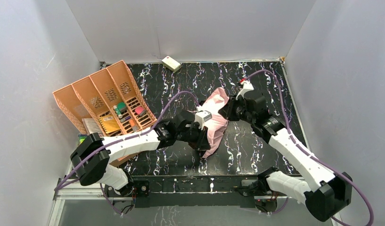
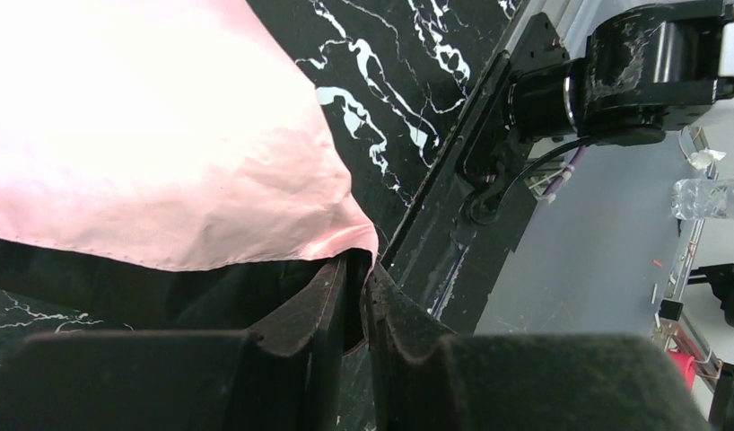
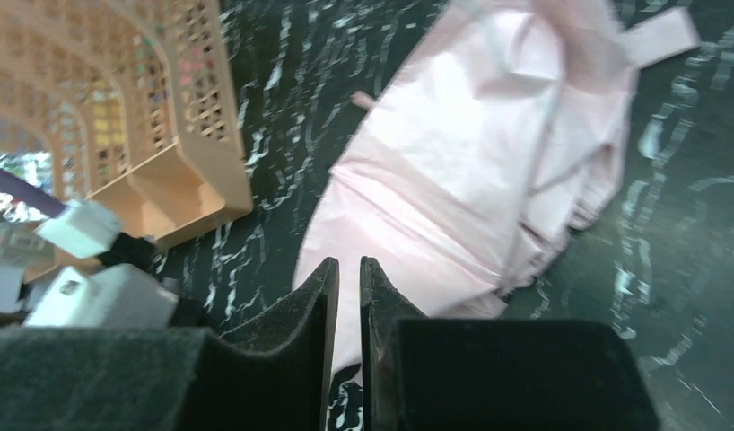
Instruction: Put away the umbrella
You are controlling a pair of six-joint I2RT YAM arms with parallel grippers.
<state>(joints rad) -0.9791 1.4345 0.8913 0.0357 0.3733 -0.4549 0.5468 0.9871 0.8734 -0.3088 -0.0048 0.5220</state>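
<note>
Umbrella [image 1: 214, 120]: a loose pink bundle lying in the middle of the worktop [image 1: 256, 84], between the two arms and well apart from the orange divided basket [image 1: 106, 94].
Left jaws: all but closed, pinching a corner of the fabric.
Right jaws: nearly together above the cloth, with nothing seen between them.
Progress: early, I judge; the canopy is not gathered, strapped or stowed.
Hidden: handle and ribs.
</note>
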